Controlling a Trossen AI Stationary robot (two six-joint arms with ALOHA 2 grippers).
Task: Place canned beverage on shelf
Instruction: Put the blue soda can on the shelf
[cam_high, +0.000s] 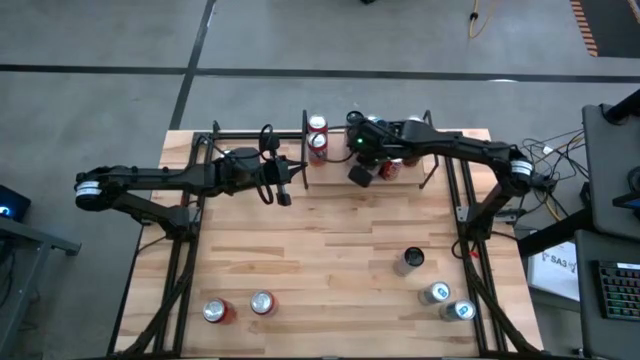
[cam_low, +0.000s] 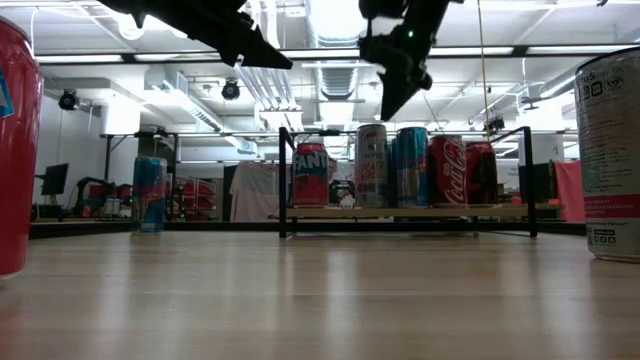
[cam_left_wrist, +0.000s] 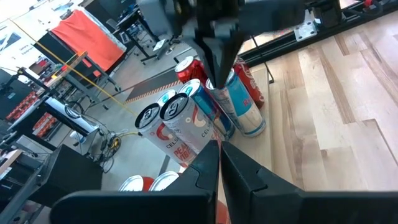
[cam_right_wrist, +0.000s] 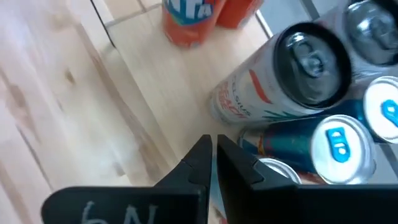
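Standing on the shelf (cam_low: 400, 212) at the table's far edge: a row of canned beverages, among them an orange can (cam_low: 310, 174), a tall silver can (cam_low: 371, 165) and red cans (cam_low: 447, 170). Right gripper (cam_high: 362, 174) hangs over the shelf, jaws pressed together, holding nothing. Left gripper (cam_high: 284, 186) waits level with it, jaws likewise together and empty. Remaining on the table (cam_high: 330, 260): apparently five cans, two (cam_high: 262, 303) near the left front and three (cam_high: 410, 261) to the right front. Task judged partly done.
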